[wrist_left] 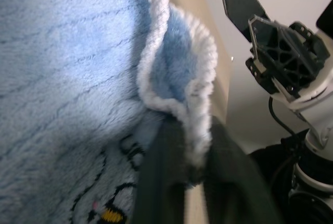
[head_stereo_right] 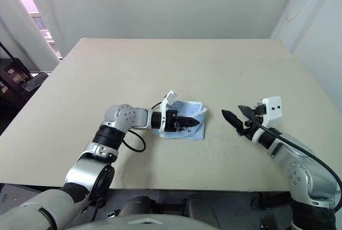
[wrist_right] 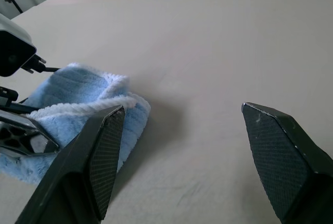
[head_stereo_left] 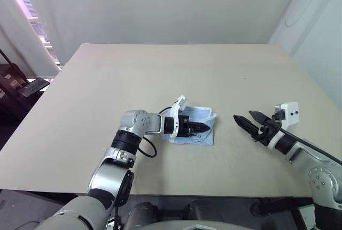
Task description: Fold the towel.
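The left gripper (head_stereo_left: 199,128) lies on the folded towel (head_stereo_left: 202,115), jaws pinching its white edge. The right gripper (head_stereo_left: 249,120), jaws spread, hovers apart over the tabletop (head_stereo_left: 160,75).

Our beige desk (head_stereo_left: 160,69) in a pale room

We see plain white walls (head_stereo_left: 160,5) behind and a bright window (head_stereo_left: 26,5) at left.

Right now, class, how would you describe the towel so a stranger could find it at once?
Start at the big beige table; near its front edge, between the two robot arms, lies a small bunched cloth. That is the towel: fluffy light blue with white stitched edging, the left gripper lying over it, and the only soft thing there.
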`<state>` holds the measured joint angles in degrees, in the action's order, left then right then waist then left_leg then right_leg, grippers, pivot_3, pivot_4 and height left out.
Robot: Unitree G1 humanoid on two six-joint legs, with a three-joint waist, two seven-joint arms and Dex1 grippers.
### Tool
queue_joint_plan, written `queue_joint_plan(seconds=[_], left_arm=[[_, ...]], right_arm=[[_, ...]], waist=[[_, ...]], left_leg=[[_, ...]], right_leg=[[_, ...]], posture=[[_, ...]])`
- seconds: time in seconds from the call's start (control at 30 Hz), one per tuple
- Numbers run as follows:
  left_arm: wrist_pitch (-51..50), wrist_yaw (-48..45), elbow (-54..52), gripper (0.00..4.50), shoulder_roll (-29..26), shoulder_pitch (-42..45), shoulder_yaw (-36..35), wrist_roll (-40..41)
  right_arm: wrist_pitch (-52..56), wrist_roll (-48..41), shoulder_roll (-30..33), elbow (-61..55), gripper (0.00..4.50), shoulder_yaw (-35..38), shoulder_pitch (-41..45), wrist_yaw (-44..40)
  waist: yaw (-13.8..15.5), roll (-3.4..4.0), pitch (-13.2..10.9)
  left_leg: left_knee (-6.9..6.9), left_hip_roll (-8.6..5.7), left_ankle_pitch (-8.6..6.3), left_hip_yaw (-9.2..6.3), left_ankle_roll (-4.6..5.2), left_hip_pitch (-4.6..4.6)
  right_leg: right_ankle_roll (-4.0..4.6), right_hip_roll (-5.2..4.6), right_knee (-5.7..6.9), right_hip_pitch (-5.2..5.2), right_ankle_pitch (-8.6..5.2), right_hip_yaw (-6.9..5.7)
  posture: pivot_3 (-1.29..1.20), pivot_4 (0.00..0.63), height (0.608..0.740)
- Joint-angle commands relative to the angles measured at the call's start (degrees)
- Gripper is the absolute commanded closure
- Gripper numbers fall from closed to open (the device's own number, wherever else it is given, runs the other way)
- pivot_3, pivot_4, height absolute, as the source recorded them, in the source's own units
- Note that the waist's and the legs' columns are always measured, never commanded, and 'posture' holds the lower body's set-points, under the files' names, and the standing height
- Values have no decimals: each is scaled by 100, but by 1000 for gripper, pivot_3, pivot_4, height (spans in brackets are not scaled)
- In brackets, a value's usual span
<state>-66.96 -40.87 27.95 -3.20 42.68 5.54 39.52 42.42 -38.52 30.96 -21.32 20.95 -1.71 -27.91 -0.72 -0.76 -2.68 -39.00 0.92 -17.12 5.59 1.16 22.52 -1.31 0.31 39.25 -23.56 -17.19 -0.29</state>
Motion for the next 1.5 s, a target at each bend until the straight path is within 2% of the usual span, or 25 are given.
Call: queue_joint_plan(seconds=[0.03, 0.2, 0.27, 0.43, 0.47, 0.57, 0.73, 0.8, 0.83, 0.87, 1.0, 1.1, 1.37, 1.5], left_arm=[[-67, -352, -329, 2691, -49, 136, -59, 112], [-71, -1208, -1359, 865, -613, -53, 260, 212], [157, -1428, -1779, 865, -824, -92, 126, 261], [1333, -1523, -2334, 865, -1240, -176, 181, -274], [1393, -1519, -2302, 1032, -1283, -132, 9, -209], [2441, -1891, -2117, 1778, -1695, -134, -262, -497], [3938, -2535, -1202, 3533, -1901, -182, 24, -1189], [4408, -2668, -846, 4344, -1847, -152, 125, -1430], [4729, -2698, -633, 4500, -1788, -129, 174, -1583], [4893, -2895, -463, 4500, -1771, -126, 259, -1666], [5679, -3129, 219, 4500, -1518, -123, 343, -1963], [5842, -3374, 683, 4500, -1347, -56, 394, -2066], [6679, -3095, 2467, 4500, -824, -40, 529, -2837], [7091, -3051, 3025, 4500, -729, -24, 513, -3106]], right_arm=[[-134, -53, 29, -195, 726, 122, 74, 15], [-126, -58, 37, -84, 726, 75, 191, 4], [-87, -124, 21, -38, 726, 106, 316, 36], [77, -403, 61, -162, 726, 105, 602, 13], [126, -559, 33, -211, 726, 118, 675, -5], [241, -1130, -47, -601, 1388, -118, 972, -232], [249, -980, -140, -317, 3146, -866, 1351, -468], [208, -906, -152, -144, 3999, -1042, 1450, -563], [169, -857, -171, -26, 4309, -1133, 1510, -614], [149, -794, -193, 148, 4458, -1256, 1581, -689], [37, -476, -186, 766, 4458, -1676, 1700, -1098], [-103, -200, -205, 1196, 4458, -1969, 1722, -1399], [-722, 676, -687, 2831, 4458, -2393, 1781, -1580], [-874, 884, -801, 3025, 4458, -2439, 1712, -1687]], waist=[[0, 0, 0], [-17, 2, -1], [-32, 5, -3], [1, 6, -2], [6, 5, -3], [-26, 9, -6], [8, 9, -6], [23, 7, -8], [24, 6, -8], [21, 5, -8], [11, 2, -8], [5, 3, -8], [-5, 2, -8], [-11, -22, 10]], left_leg=[[0, 0, 0, 0, 0, 0], [1, 0, 0, 0, 0, -2], [2, 0, 0, 0, 0, -2], [-1, 0, 0, 0, 0, -8], [-2, 0, 0, 0, 0, -8], [-2, 0, 0, 0, 0, -5], [2, 2, 1, 0, 1, -13], [-5, 0, 0, 1, 3, -8], [-9, -1, -2, 1, 6, -4], [-12, -1, -5, 4, 12, -1], [-15, -2, -12, 13, 24, 3], [-9, -1, -12, 13, 24, 7], [-14, 0, -12, 13, 24, 2], [-16, 0, -12, 13, 24, -11]], right_leg=[[0, 0, 0, 0, 0, 0], [13, 1, 1, 1, 6, 0], [18, 1, 1, 0, 9, 1], [18, -1, 1, 8, 9, 2], [18, -1, 1, 9, 9, 2], [18, 0, 2, 5, 9, 1], [19, 4, 2, 11, 9, 2], [18, -1, -1, 12, 9, 1], [18, -3, -5, 12, 9, 1], [18, -6, -8, 11, 9, 1], [16, -10, -16, 10, 9, 2], [14, -7, -12, 0, 8, 2], [13, -4, 1, 2, 9, 2], [12, -5, 3, 14, 10, 2]], posture=[[0, 0, 724], [0, 0, 724], [0, 0, 724], [0, 0, 724], [0, 0, 724], [0, 0, 724], [0, 0, 724], [0, 0, 724], [0, 0, 724], [0, 0, 724], [0, 0, 724], [0, 0, 724], [0, 0, 724], [0, 0, 724]])
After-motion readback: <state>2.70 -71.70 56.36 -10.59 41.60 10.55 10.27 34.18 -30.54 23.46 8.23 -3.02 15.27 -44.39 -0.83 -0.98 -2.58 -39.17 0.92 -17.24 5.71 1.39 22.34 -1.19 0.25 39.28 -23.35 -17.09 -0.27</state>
